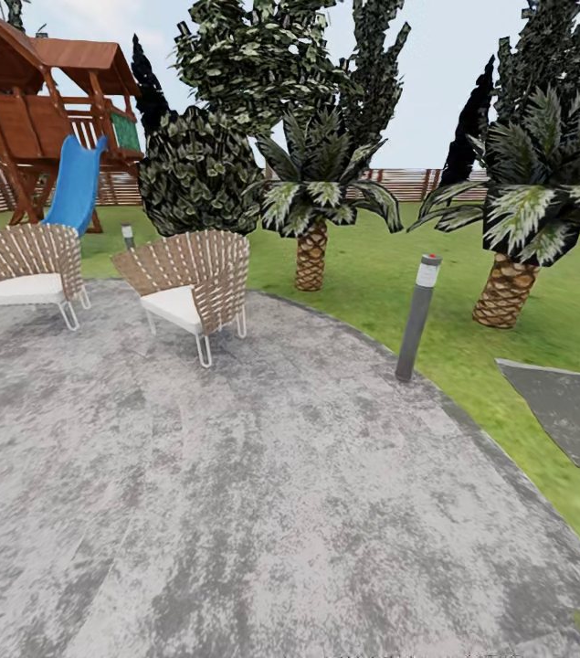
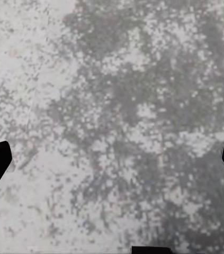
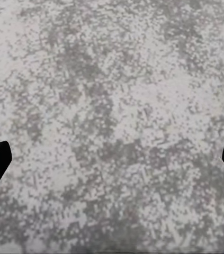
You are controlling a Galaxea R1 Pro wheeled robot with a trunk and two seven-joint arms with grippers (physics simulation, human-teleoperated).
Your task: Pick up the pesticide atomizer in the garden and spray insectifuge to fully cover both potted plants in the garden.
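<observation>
Garden paving of grey mottled stone (image 1: 235, 493) lies under me, lawn (image 1: 372, 265) at its far edge; atomizer unseen, whereabouts unknown. Left claw (image 2: 112, 159) and right claw (image 3: 112, 159) hang spread, empty. I'd scan slowly before driving.

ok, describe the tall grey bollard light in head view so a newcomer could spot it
From the big grey mottled paved circle, follow its right edge to where it meets the lawn. The bollard light stands there: a slim grey post with a pale cap. Unlike the smaller one behind the wicker chairs, it stands between the two palms.
</observation>
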